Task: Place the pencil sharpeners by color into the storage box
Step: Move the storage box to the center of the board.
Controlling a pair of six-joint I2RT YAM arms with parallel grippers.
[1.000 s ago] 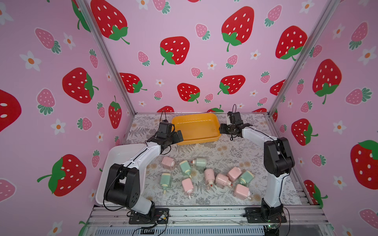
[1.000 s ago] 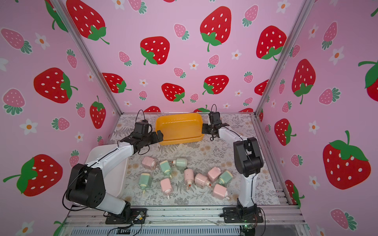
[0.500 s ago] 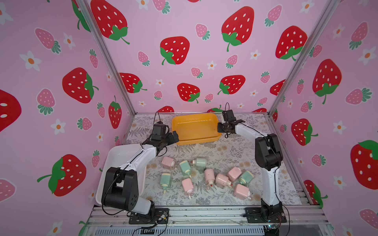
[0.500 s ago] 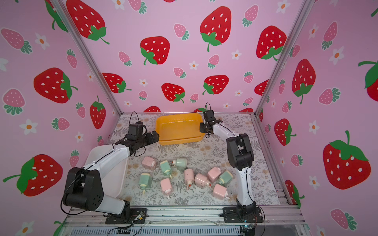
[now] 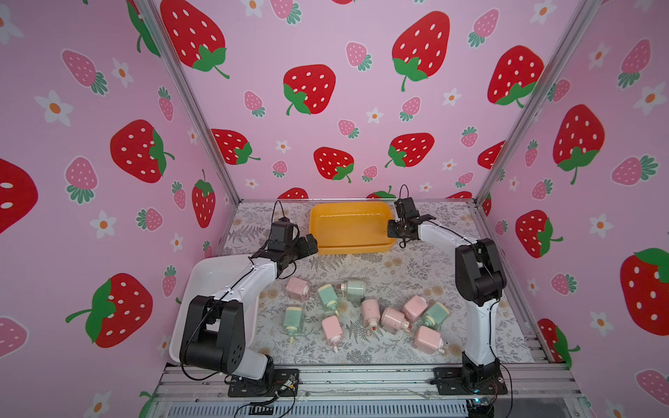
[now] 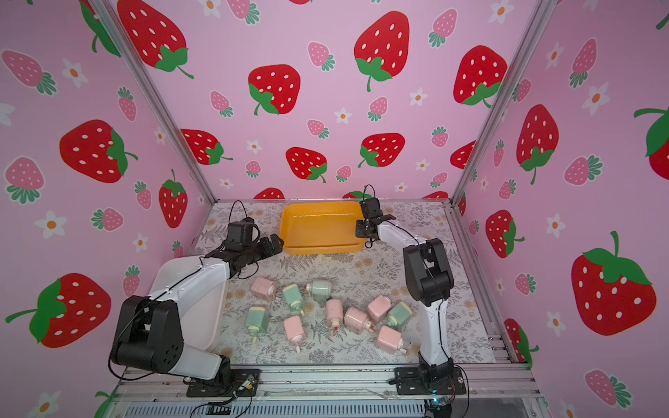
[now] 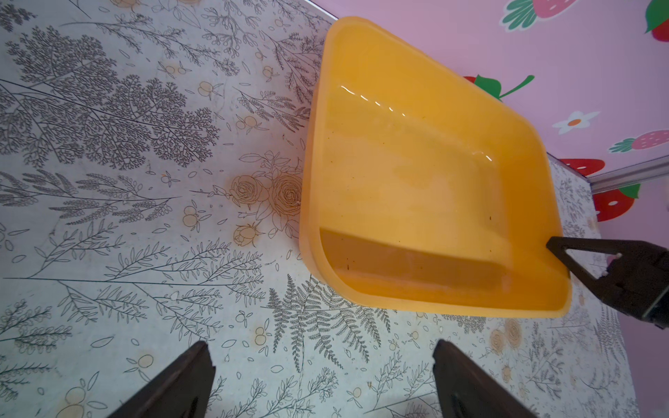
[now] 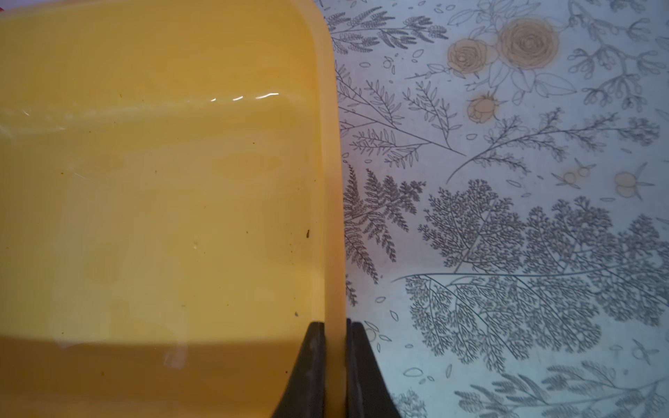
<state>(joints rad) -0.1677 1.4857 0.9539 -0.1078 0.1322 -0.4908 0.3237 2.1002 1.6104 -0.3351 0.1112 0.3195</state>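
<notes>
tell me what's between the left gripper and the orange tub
Just bare flowered table; the left wrist view shows the open left gripper short of the orange tub.

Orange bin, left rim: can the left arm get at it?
Probably yes. Left end effector hangs open just off the orange bin's near-left corner with nothing between; right end effector is shut on the opposite rim, out of the way.

The orange box [image 5: 349, 226] is glossy, smooth plastic; the pencil sharpeners [image 5: 370, 311] are smooth plastic with a soft sheen. The floral table cover [image 5: 398, 264] looks matt; the near rails [image 5: 362, 376] are bare metal.
</notes>
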